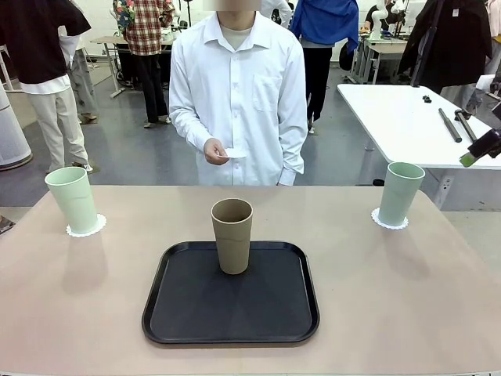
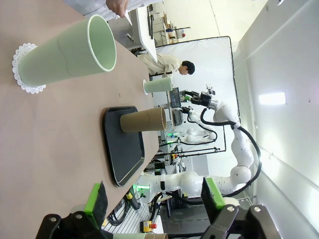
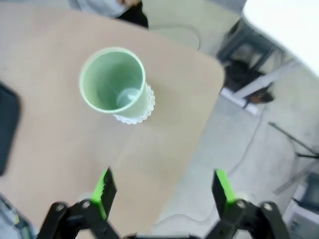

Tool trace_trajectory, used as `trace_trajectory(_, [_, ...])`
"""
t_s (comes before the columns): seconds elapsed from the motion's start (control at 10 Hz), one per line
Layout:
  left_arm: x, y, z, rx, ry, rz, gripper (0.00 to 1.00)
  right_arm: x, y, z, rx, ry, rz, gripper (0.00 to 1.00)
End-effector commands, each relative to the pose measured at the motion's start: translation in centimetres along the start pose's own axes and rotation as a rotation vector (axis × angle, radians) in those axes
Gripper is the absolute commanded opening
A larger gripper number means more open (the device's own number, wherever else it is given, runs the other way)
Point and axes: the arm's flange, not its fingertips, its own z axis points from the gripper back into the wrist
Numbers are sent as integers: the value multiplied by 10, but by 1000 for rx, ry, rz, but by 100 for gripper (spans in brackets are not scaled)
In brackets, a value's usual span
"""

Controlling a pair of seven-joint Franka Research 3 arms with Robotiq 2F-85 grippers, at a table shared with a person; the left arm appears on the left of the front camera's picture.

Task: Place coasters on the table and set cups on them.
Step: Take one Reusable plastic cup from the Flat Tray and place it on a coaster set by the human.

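Observation:
On the beige table [image 1: 407, 282], a pale green cup [image 1: 72, 200] stands on a lacy white coaster [image 1: 86, 227] at the left. A second green cup [image 1: 400, 192] stands on its coaster [image 1: 389, 222] at the right. A brown cup [image 1: 232, 235] stands upright on the black tray [image 1: 231, 313] in the middle. The person's hand holds a third coaster [image 1: 233, 153] above the far edge. My left gripper [image 2: 154, 196] is open, well back from its green cup [image 2: 67, 52]. My right gripper [image 3: 163, 190] hangs open to the right of the other green cup [image 3: 114, 82] and coaster [image 3: 137, 115], holding nothing.
A white table [image 1: 407, 117] with black rods stands behind at the right, close to my right gripper [image 1: 473, 154]. The person stands at the far edge, centre. The table edge and floor lie just right of the right cup [image 3: 199, 124].

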Motion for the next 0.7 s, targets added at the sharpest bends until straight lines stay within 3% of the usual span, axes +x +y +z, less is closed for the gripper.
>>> trace_trajectory(0.0, [-2, -3, 0, -1, -8, -6, 100, 7, 33, 19, -63, 63, -29, 100])
trace_trajectory(0.2, [-2, -3, 0, -1, -8, -6, 100, 22, 40, 41, -20, 94, -56, 100])
trace_trajectory(0.6, [-2, -3, 0, -1, -8, -6, 100, 39, 40, 22, 93, 179, -166, 100])
